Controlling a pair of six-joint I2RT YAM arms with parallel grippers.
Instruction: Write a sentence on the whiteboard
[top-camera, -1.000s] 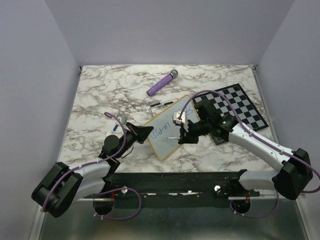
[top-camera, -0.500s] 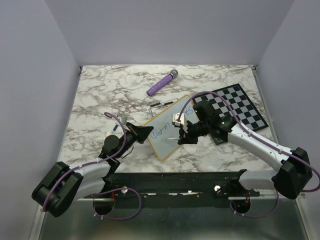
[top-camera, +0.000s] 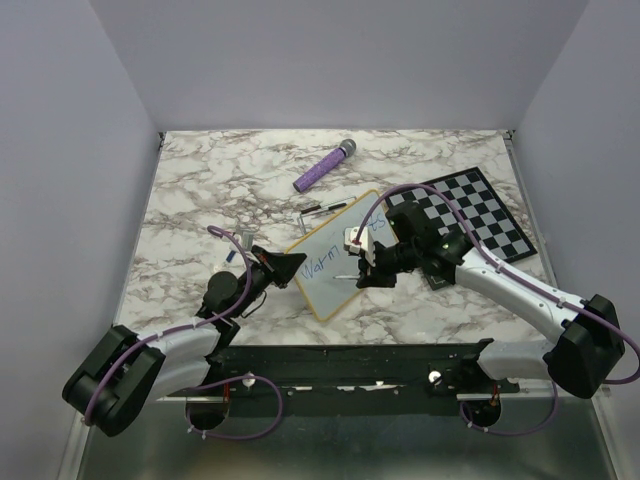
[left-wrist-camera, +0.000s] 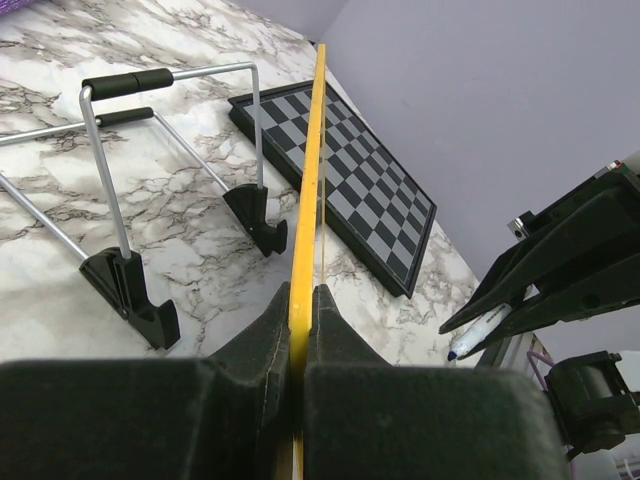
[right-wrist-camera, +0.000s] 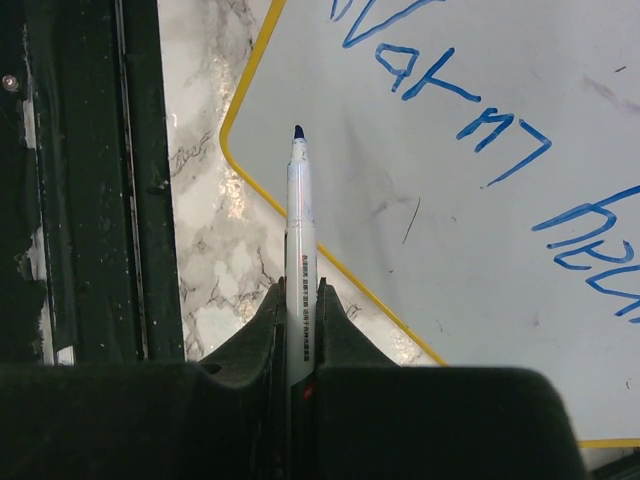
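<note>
Right gripper (right-wrist-camera: 298, 300) clamped tight on the blue marker (right-wrist-camera: 298, 215), jaws pinching its barrel, tip out front and sitting just inside the rounded near corner of the whiteboard (top-camera: 325, 310); whether the tip is touching the white I can't tell. Yellow frame edge runs right beside that tip, and past it there's a strip of marble, then the black rail (right-wrist-camera: 80, 200) along the near side, so not much room that way. Up the board there's blank white, with the sentence (top-camera: 320, 268) so far reading "Warm" and a second word begun beyond it. Left gripper (left-wrist-camera: 300, 300) is shut on the board's edge, frame squeezed between both fingers, wire stand (left-wrist-camera: 120, 280) with black feet behind it. Chessboard (top-camera: 480, 215) lies just beside the board under my right forearm; purple cylinder (top-camera: 323, 168) sits well apart, farther back. My right arm arches in from the right, wrist turned left; my left arm lies low, stretched out to the board.
</note>
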